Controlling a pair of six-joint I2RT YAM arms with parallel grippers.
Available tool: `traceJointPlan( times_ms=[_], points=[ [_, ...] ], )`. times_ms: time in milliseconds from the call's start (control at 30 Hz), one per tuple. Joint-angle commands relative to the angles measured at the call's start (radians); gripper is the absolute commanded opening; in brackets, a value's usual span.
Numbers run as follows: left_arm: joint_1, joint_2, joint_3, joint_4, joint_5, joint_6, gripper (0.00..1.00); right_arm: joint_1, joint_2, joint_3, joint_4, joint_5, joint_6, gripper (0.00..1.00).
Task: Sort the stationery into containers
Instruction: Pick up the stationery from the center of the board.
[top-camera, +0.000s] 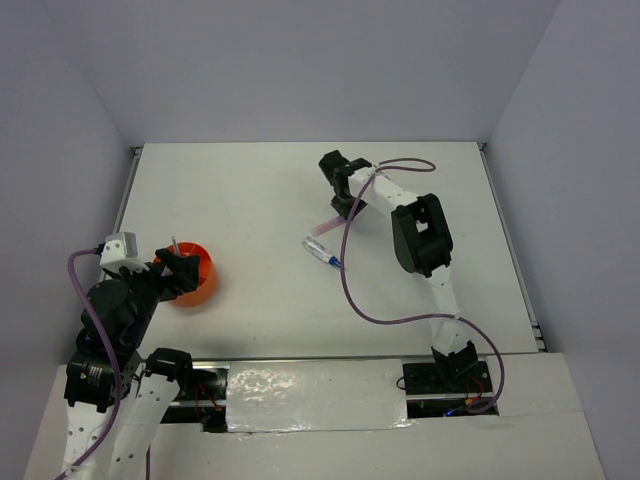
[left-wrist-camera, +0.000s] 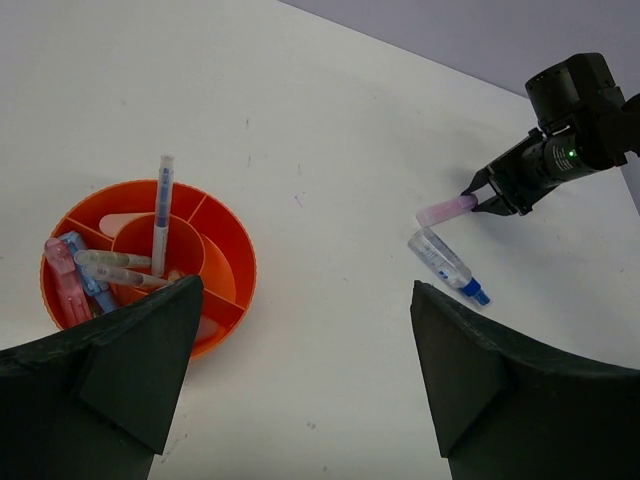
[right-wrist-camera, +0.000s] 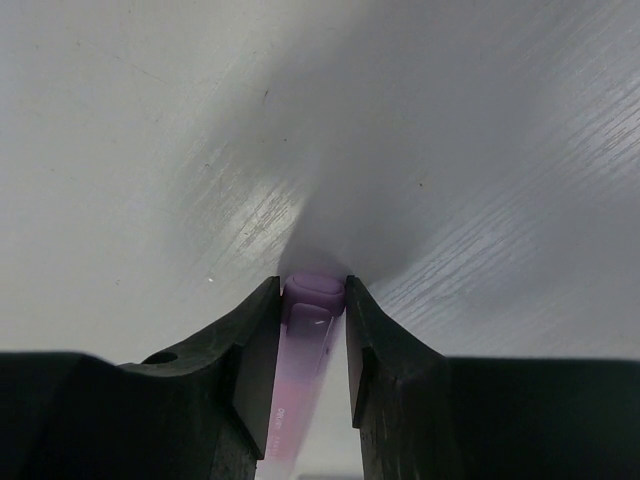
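between right fingers (right-wrist-camera: 250, 380), pink pen (right-wrist-camera: 305, 345), lower end cut off

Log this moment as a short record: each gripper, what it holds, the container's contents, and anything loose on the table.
left gripper: open, empty, beside the orange divided container
right gripper: shut on pink piece, far side of the table
container contents: grey pen leaning in the centre cup; pastel pieces in an outer compartment
loose on table: clear blue-tipped pen, next to the pink piece
pink piece lifted: cannot tell
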Motion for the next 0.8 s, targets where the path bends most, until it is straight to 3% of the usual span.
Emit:
traceJointPlan(
  times_ms=[0,200,300,333,433,567,767],
  points=[
    [-0.004,-0.01,-0.005,0.04,-0.01,-0.002,0.97,-0.017,0.007,-0.062,0.0,-0.049,0.066,0.28],
    [-0.006,-0.01,-0.01,0.046,-0.006,-0.001,0.97,-0.091,-0.071,-0.208,0.12,-0.12,0.078,0.22],
    [-0.006,-0.004,-0.013,0.049,0.0,0.001,0.97,-0.115,-0.106,-0.211,0.12,-0.098,0.045,0.13],
    [-0.006,-0.001,-0.013,0.051,0.003,0.004,0.97,-0.12,-0.132,-0.211,0.118,-0.083,0.031,0.06],
    [-0.006,0.016,-0.013,0.055,0.025,0.009,0.97,-0.118,-0.204,-0.22,0.129,-0.02,-0.026,0.0],
    [-0.006,0.056,-0.008,0.086,0.121,0.047,0.97,-0.092,-0.344,-0.32,0.229,0.038,-0.17,0.0],
    [-0.006,0.179,-0.005,0.204,0.457,0.098,0.96,0.013,-0.566,-0.499,0.382,0.115,-0.441,0.0]
  ],
)
